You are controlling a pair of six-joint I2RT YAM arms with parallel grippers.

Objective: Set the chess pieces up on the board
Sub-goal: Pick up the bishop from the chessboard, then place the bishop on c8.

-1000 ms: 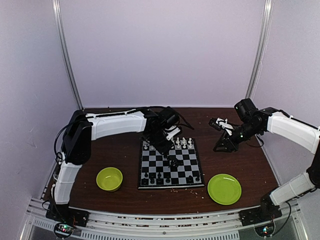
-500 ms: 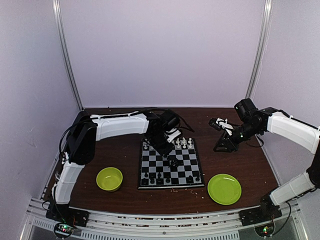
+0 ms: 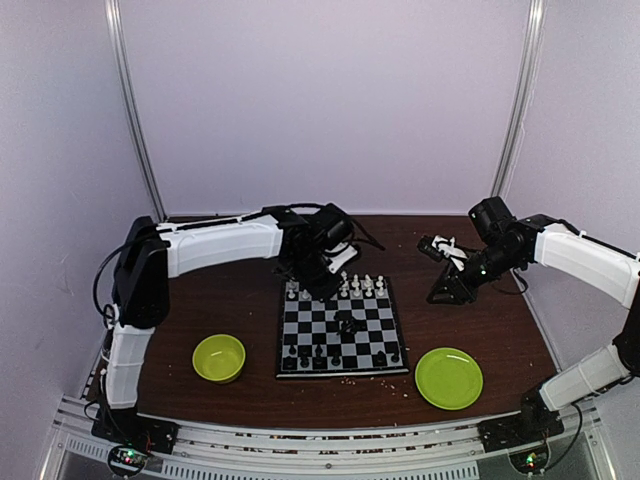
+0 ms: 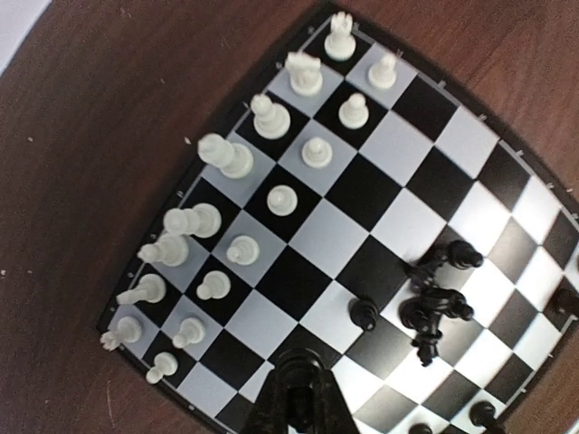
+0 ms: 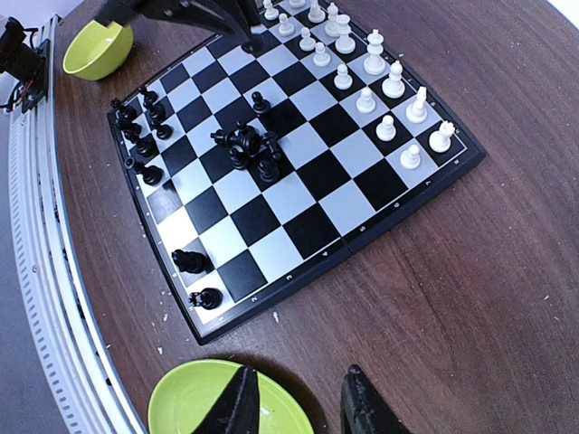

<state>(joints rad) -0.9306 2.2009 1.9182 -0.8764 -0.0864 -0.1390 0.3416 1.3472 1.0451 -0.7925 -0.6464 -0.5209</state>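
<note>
Resolving what the top view is blurring, the left wrist view is showing glossy white chess pieces (image 4: pixel 280 199) standing in two rows upper left on the flat checkered board (image 4: pixel 398 217), with black ones lying heaped lower right. Closed and empty, the left gripper (image 4: pixel 297 391) is hovering above the board; the right gripper (image 5: pixel 298 375) is hanging part-open, empty.

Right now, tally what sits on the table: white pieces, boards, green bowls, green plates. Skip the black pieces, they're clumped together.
White chess pieces: 16
Board: 1
Green bowl: 1
Green plate: 1
Total: 19
</note>
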